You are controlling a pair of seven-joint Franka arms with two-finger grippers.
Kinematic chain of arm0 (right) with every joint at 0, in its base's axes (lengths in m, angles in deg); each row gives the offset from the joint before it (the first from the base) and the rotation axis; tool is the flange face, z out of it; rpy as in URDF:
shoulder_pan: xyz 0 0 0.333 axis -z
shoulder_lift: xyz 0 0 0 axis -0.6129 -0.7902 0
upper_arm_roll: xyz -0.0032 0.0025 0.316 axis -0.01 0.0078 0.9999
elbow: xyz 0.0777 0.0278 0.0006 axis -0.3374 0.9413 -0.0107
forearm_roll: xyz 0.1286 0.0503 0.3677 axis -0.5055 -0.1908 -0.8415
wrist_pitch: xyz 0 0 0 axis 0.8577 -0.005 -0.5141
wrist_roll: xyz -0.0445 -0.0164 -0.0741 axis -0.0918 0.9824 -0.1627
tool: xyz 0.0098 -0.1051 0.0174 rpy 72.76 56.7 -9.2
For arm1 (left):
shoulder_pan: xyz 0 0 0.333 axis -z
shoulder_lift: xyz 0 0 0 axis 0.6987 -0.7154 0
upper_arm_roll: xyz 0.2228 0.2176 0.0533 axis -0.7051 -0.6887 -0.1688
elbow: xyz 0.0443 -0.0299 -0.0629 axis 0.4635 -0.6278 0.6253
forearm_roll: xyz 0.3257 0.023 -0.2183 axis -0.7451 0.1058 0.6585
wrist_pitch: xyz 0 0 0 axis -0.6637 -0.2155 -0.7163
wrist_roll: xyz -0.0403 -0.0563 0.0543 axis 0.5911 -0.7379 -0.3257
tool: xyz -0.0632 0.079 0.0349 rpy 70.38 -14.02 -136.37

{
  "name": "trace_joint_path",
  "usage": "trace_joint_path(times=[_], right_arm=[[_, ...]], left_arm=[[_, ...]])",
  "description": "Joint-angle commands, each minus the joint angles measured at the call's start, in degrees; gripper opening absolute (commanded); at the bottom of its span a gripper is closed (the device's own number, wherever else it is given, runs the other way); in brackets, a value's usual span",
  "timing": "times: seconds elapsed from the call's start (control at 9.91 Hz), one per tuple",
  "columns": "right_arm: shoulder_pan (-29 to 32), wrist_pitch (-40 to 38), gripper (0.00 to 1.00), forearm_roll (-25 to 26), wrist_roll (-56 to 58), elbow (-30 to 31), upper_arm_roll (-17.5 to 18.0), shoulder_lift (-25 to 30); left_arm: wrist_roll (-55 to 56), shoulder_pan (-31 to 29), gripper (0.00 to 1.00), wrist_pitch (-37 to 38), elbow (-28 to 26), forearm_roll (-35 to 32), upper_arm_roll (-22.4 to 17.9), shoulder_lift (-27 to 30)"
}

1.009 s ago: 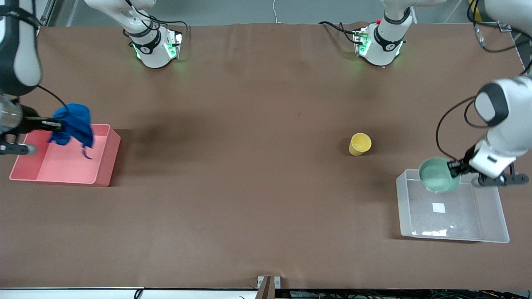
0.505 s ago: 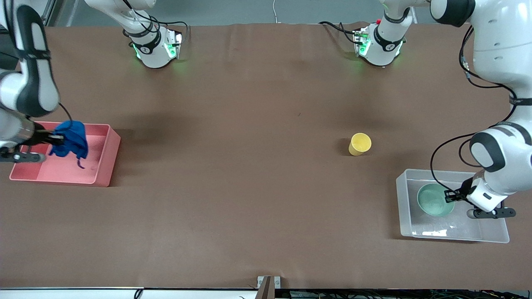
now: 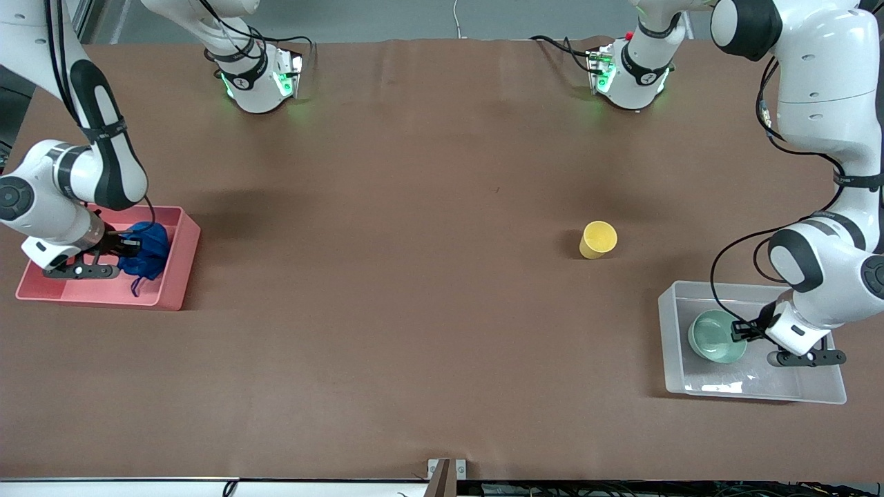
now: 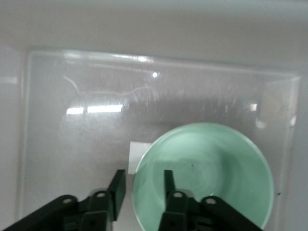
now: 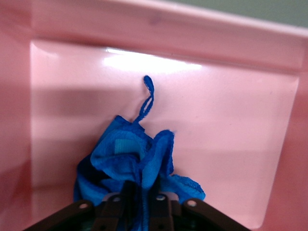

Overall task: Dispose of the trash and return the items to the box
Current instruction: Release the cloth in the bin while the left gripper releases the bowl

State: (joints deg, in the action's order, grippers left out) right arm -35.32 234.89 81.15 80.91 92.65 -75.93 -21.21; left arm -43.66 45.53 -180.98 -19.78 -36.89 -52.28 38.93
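The mint-green bowl (image 3: 715,336) sits upright on the base of the clear box (image 3: 760,392), at the end toward the right arm. My left gripper (image 3: 739,331) is low in the box, open, its fingers straddling the bowl's rim with a gap showing (image 4: 143,175). The bowl (image 4: 207,178) partly covers the box's white mark (image 4: 137,151). My right gripper (image 3: 128,243) is down in the pink bin (image 3: 90,295), shut on the blue trash (image 3: 146,252). The trash (image 5: 130,161) rests on the bin's floor (image 5: 231,120), its tail stretched out. The yellow cup (image 3: 598,239) stands on the table.
The pink bin is at the right arm's end of the table, the clear box at the left arm's end, nearer the front camera. The brown table top (image 3: 414,276) lies between them, with only the cup on it.
Both grippers came down. The left one lowered the bowl from above the box's rim onto its base and its fingers have parted. The right one lowered the trash into the pink bin.
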Motion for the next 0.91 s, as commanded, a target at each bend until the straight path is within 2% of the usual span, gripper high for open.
trace_joint_path(times=[0.0,0.2,0.3,0.4,0.5,0.61,0.81], right_arm=[[0.78,1.21,1.00,0.33,1.49,1.00,0.30,0.53],[0.51,-0.80,1.00,0.16,1.22,0.65,0.57,3.41],[0.25,-6.38,1.00,-2.02,0.96,-0.83,0.66,7.70],[-0.27,-12.87,1.00,-8.05,0.79,-3.72,0.92,10.35],[-0.45,-19.55,1.00,-10.89,-0.26,-8.10,1.18,11.42],[-0.02,-27.01,1.00,-11.01,-4.53,-13.80,3.10,12.13],[1.47,-39.86,1.00,-11.01,-12.01,-22.78,7.40,14.49]], left_arm=[[-0.87,0.55,1.00,2.74,-1.14,0.08,-0.02,6.07],[0.00,1.08,1.00,9.86,-5.68,-2.02,1.90,15.99],[1.57,0.99,1.00,10.58,-11.54,-4.72,3.74,22.31],[3.85,0.99,1.00,10.50,-17.60,-7.01,6.46,27.59],[7.01,0.90,1.00,10.50,-23.67,-8.69,9.01,32.34],[8.34,0.90,1.00,10.41,-29.21,-9.66,10.69,36.04],[8.70,0.90,1.00,9.63,-35.57,-9.67,15.25,37.05]])
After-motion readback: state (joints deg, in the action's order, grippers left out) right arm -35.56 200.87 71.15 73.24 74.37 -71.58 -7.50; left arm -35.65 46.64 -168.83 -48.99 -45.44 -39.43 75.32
